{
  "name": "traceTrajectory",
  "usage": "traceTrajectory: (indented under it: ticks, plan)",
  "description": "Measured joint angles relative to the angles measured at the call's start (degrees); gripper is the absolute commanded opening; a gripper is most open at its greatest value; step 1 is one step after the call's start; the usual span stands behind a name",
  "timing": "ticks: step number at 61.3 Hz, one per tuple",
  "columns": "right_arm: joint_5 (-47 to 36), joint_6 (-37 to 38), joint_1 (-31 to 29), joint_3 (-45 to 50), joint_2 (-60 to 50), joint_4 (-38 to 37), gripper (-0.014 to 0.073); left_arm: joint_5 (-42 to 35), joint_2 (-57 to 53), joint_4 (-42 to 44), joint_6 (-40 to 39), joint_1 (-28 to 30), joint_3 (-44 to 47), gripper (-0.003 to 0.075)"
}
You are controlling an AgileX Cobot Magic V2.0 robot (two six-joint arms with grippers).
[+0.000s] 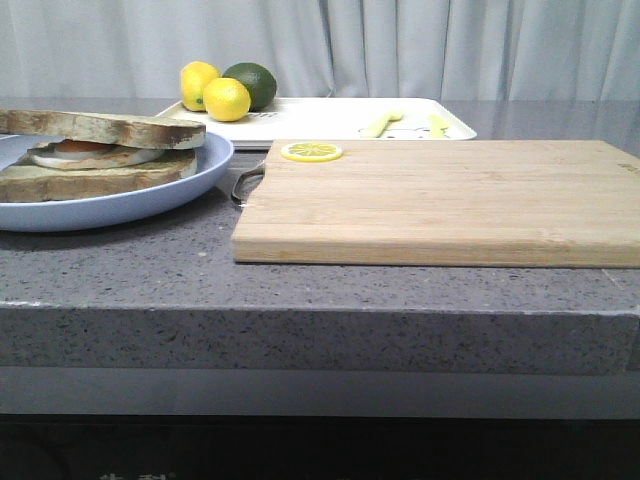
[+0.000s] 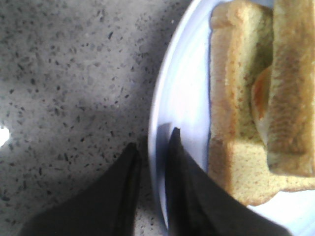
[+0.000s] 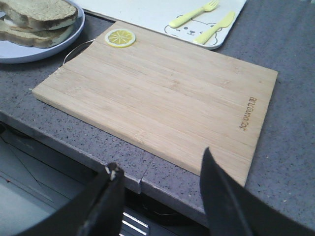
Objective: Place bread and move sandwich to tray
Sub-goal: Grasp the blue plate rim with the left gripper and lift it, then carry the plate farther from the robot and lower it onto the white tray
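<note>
The sandwich [image 1: 95,165] lies on a wide pale blue plate [image 1: 190,175] at the table's left. Its white egg [image 1: 60,155] shows between two brown-crusted slices. The plain bread slice [image 1: 100,128] lies on top of it and also shows in the left wrist view [image 2: 293,88]. My left gripper [image 2: 154,137] is open around the plate's rim [image 2: 165,98], one finger inside the plate and one outside. My right gripper [image 3: 161,160] is open and empty above the table's front edge. The white tray [image 1: 330,112] lies at the back. Neither gripper shows in the front view.
A wooden cutting board [image 1: 440,200] with a lemon slice [image 1: 311,151] on its far left corner lies to the right of the plate and in front of the tray. Two lemons [image 1: 227,98] and a lime [image 1: 252,82] sit on the tray's left end. Yellow cutlery shapes [image 3: 202,22] mark its right end.
</note>
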Motion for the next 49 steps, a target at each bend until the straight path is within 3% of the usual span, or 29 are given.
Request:
traceTrajectory:
  ticks: [4, 15, 33, 49]
  plan:
    - [0.0, 0.0, 0.0, 0.0, 0.0, 0.0, 0.0382, 0.0, 0.0, -0.5, 0.0, 0.0, 0.0, -0.0018]
    - [0.0, 0.0, 0.0, 0.0, 0.0, 0.0, 0.0382, -0.4, 0.0, -3.3, 0.5, 0.0, 0.0, -0.0017]
    - [0.0, 0.0, 0.0, 0.0, 0.0, 0.0, 0.0382, 0.5, -3.4, -10.3, 10.2, 0.0, -0.4, -0.0017]
    - [0.0, 0.0, 0.0, 0.0, 0.0, 0.0, 0.0382, 0.9, -3.3, -12.1, 11.0, -3.2, -8.6, -0.0017]
